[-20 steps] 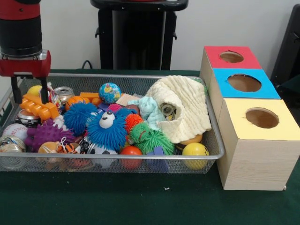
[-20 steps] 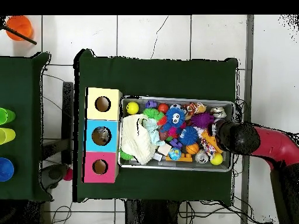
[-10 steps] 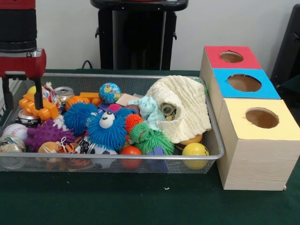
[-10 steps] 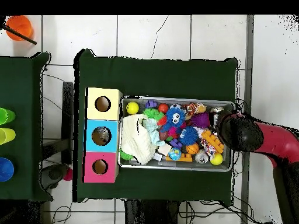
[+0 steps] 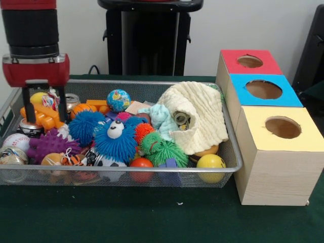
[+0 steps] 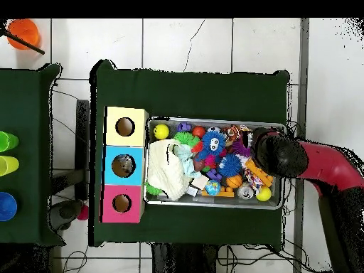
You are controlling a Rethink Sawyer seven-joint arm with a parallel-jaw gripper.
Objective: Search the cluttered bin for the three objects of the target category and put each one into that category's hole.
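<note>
A wire mesh bin [image 5: 152,82] holds several toys: a blue spiky ball with a panda face [image 5: 115,142], a purple spiky ball [image 5: 48,144], a green spiky ball [image 5: 169,151], a globe ball [image 5: 118,99], a yellow ball [image 5: 210,162], a baseball [image 5: 15,140] and tin cans [image 5: 69,100]. My gripper [image 5: 43,114] hangs open over the bin's left end in the front view, its fingers above the toys, in front of an orange block toy [image 5: 43,120]. In the overhead view the arm's head [image 6: 281,153] covers the bin's right end.
A cream cloth [image 5: 202,116] lies heaped over the bin's right part, hiding what is beneath. Beside the bin stand three boxes with round holes: red [image 5: 230,58], blue [image 5: 243,93], yellow [image 5: 263,136]. Coloured cups [image 6: 7,163] stand on a separate table.
The gripper first slid toward the bin's left wall, then came back to the right. It now hangs above the toys, in front of the orange block toy. The toys have not moved.
</note>
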